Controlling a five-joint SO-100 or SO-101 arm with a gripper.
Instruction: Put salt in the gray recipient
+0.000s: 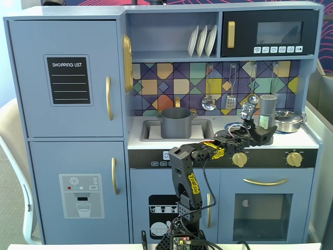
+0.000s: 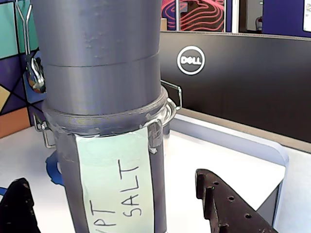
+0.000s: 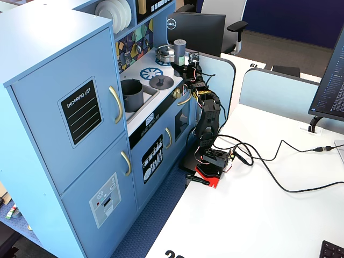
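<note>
A blue toy kitchen [image 3: 64,107] stands against a white desk [image 3: 258,215] in a bright office with blue carpet [image 3: 156,215].

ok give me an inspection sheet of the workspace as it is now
surface: toy kitchen counter, white, with a sink recess.
job's things: salt upright on the counter's right in a fixed view; gray recipient sits in the sink.
clutter: steel pan behind the salt; flat gray lid on the hob; plates on the shelf; utensils hanging.
grippers: gripper open, jaws either side of the salt, contact not clear.
cables: black cables trail across the white desk.
surroundings: Dell monitor, office chair.
</note>
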